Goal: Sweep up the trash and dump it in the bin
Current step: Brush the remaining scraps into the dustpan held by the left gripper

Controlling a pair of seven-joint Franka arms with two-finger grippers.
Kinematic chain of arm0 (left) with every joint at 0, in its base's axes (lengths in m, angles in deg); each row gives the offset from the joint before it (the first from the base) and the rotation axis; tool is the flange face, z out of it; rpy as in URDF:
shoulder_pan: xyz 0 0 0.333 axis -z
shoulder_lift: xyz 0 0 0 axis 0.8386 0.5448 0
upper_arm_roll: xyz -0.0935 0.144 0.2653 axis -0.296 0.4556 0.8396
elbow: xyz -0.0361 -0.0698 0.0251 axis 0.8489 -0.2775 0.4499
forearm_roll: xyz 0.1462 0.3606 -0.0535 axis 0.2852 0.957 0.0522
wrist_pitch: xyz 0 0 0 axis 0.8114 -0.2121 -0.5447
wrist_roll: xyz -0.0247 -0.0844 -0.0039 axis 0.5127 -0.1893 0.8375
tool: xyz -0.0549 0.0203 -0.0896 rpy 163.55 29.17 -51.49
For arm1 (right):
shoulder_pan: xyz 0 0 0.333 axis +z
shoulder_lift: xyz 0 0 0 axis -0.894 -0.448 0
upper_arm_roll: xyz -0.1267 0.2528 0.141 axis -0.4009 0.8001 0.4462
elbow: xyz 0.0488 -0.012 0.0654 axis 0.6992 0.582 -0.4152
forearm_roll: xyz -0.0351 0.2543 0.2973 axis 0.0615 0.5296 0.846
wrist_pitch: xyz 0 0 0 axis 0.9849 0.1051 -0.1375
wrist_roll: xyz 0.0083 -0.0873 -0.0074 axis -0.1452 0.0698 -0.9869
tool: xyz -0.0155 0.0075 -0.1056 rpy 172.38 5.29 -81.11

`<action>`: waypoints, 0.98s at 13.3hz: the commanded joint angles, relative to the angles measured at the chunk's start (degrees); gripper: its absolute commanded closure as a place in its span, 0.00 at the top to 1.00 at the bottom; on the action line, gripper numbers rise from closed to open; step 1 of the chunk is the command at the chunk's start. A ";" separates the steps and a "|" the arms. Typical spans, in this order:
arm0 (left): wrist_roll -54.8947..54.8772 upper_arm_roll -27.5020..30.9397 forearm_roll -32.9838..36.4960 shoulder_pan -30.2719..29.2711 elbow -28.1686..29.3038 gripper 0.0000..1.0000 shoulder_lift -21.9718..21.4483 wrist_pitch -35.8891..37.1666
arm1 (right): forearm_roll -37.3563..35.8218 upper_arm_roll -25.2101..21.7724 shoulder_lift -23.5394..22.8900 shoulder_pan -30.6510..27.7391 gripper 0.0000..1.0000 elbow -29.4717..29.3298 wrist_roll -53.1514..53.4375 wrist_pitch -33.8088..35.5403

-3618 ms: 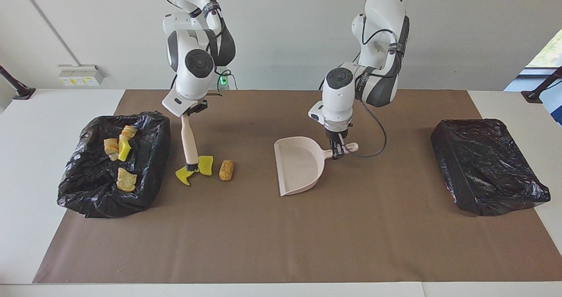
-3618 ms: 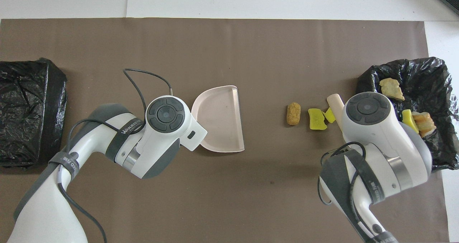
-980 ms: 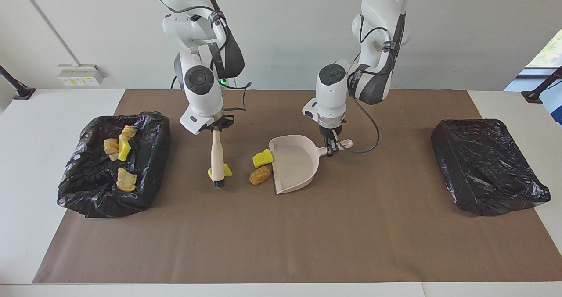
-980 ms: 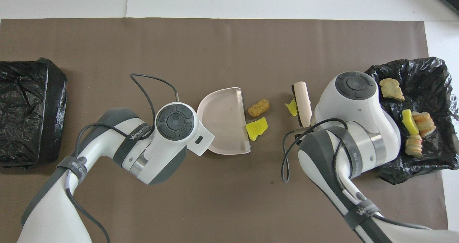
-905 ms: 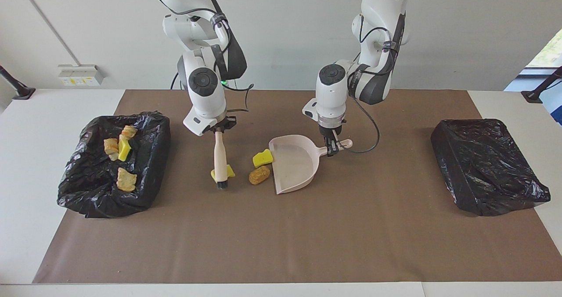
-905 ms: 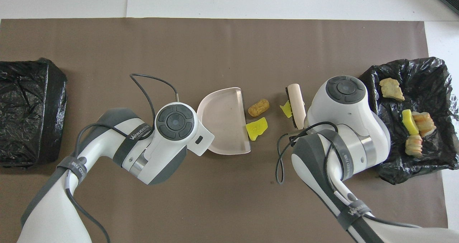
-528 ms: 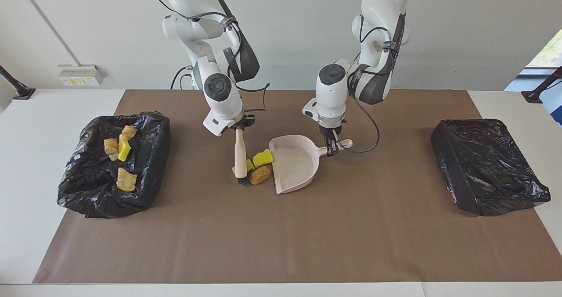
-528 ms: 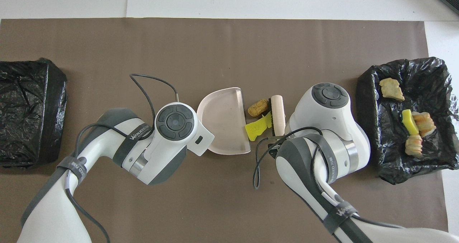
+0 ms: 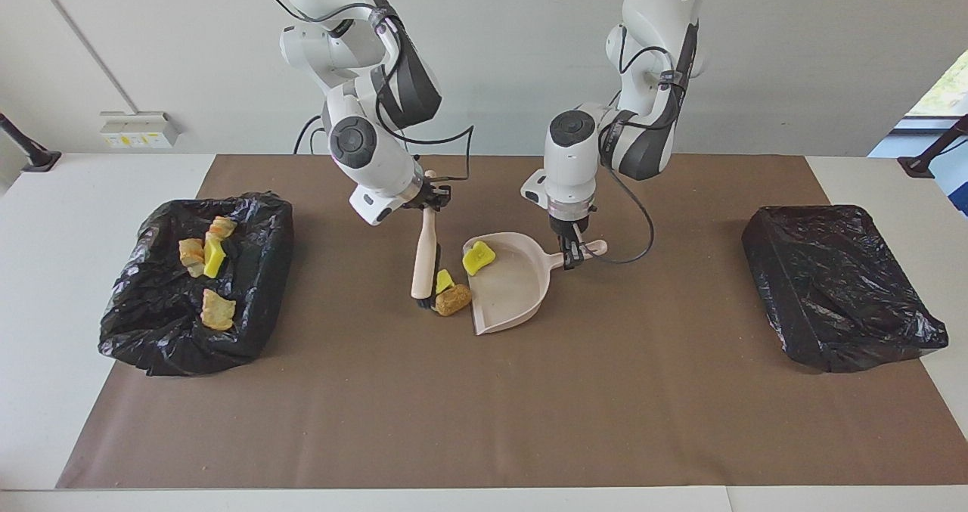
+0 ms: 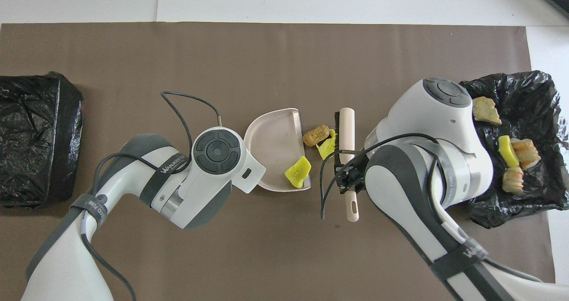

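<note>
Brush [image 9: 425, 259] sits clamped in my right claw [image 9: 431, 195]; my left claw [image 9: 572, 253] grips the dustpan [image 9: 510, 289] handle, one yellow chunk [image 9: 478, 256] inside.

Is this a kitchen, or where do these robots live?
Probably a robot lab, not a kitchen: two white arms work at a table with a brown paper mat, a pinkish plastic dustpan and a black-bagged bin.

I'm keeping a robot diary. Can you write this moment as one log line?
left gripper: holds dustpan | right gripper: holds brush | trash: one sponge in dustpan, two pieces at its lip
</note>
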State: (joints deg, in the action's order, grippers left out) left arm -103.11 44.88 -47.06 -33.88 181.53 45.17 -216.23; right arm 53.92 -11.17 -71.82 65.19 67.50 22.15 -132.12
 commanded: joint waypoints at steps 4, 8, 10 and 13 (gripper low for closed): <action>1.05 0.65 0.42 0.36 2.60 0.00 -1.72 -1.85 | -12.40 -0.12 3.48 -2.41 0.00 1.80 -6.33 3.55; 1.22 0.65 0.42 0.27 2.60 0.00 -1.72 -1.94 | -20.35 0.05 1.04 0.82 0.00 6.48 -9.18 0.30; 1.22 0.65 0.42 0.18 2.60 0.00 -1.72 -2.02 | -20.00 0.05 -1.59 2.85 0.00 6.74 -9.18 -1.46; 1.22 0.65 0.42 0.18 2.60 0.00 -1.72 -1.94 | -16.77 0.23 -4.42 5.31 0.00 6.74 -8.83 -4.53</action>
State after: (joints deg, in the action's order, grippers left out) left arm -102.88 44.91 -47.06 -33.90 181.73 45.08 -216.48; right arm 35.40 -11.38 -75.21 69.82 74.35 14.14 -134.91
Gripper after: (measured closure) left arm 0.687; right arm 0.736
